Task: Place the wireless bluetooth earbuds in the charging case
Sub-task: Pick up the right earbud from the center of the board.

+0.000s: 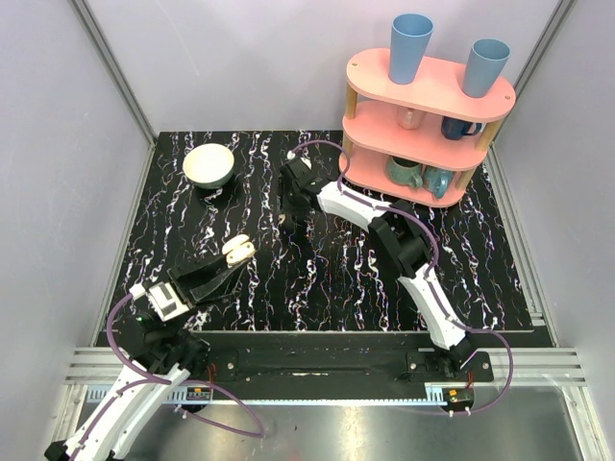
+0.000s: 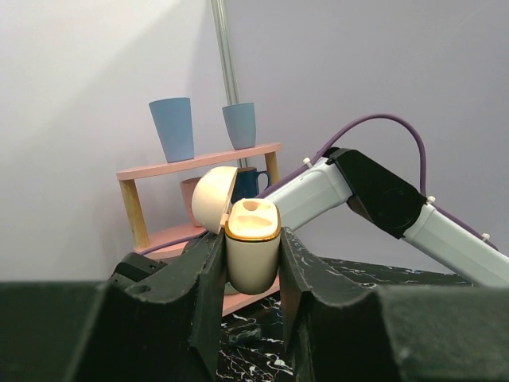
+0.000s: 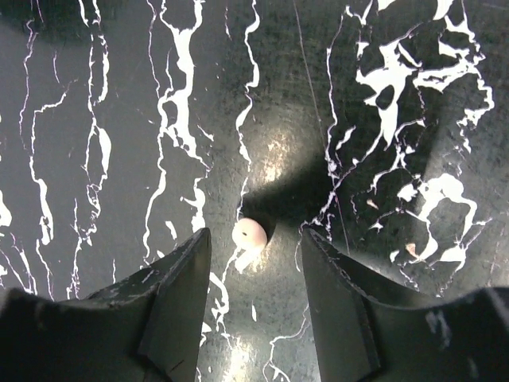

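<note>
Left tool point(image 2: 253, 267): clamped on the charging case point(image 2: 253, 243), holding it upright.
Right tool point(image 3: 254, 243): fingers apart, pointed down at the bench point(image 1: 384, 279), touching nothing.
Shelf point(image 1: 423, 96): pink, 2 o'clock, cups on it.
Bowl point(image 1: 209, 165): cream, 11 o'clock.
Charging case: lid hinged open, 8 o'clock.
Earbud point(image 3: 250, 233): one seen, lying on the bench just left of centre, between the right tool's fingers, clear of both.
</note>
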